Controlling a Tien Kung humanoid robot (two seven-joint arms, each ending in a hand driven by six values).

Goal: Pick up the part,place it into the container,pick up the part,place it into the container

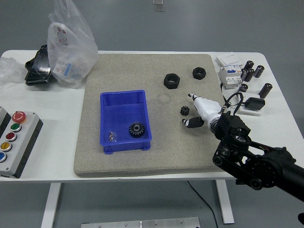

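Note:
A blue container [124,100] sits on the grey mat and holds a black gear [137,129] and a small clear part [112,137]. A small black gear [184,111] lies on the mat right of the container. Two black hex nuts [172,80] [199,72] lie farther back. My right hand [198,110] is white with black fingertips, open and empty, hovering just right of the small gear. The left arm is out of view.
A plastic bag [71,42] and a black object [38,66] sit at the back left. A button box [14,142] is at the left edge. Several black cylinders [251,71], a white breaker [230,76] and a charger [251,104] lie at the right.

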